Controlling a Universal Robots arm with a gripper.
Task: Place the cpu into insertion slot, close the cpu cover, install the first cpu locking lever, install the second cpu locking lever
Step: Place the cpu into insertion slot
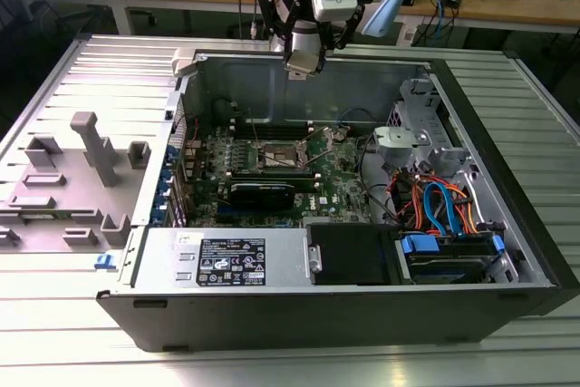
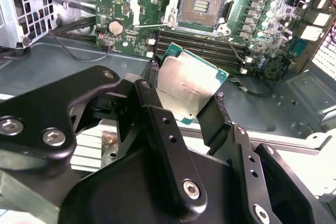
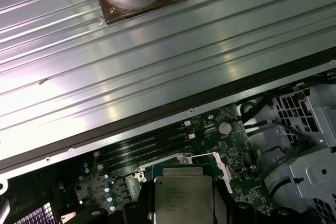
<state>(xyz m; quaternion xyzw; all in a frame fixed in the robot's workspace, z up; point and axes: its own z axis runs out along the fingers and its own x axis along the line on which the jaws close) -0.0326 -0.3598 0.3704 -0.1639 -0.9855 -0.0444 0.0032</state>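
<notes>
Hovering above the case's (image 1: 362,88) far wall, the gripper (image 1: 303,66) pinches the cpu (image 2: 189,85) by its edges; lowered tilted or off-centre, it could damage the socket (image 2: 202,4).

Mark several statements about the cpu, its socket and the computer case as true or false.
1. The gripper holds the cpu between its fingers. True.
2. The cpu sits in the cpu socket. False: the socket is empty, with its contacts bare.
3. Memory sticks sit in slots beside the socket. True.
4. A side panel closes the computer case. False: the case lies open, and the motherboard shows.
</notes>
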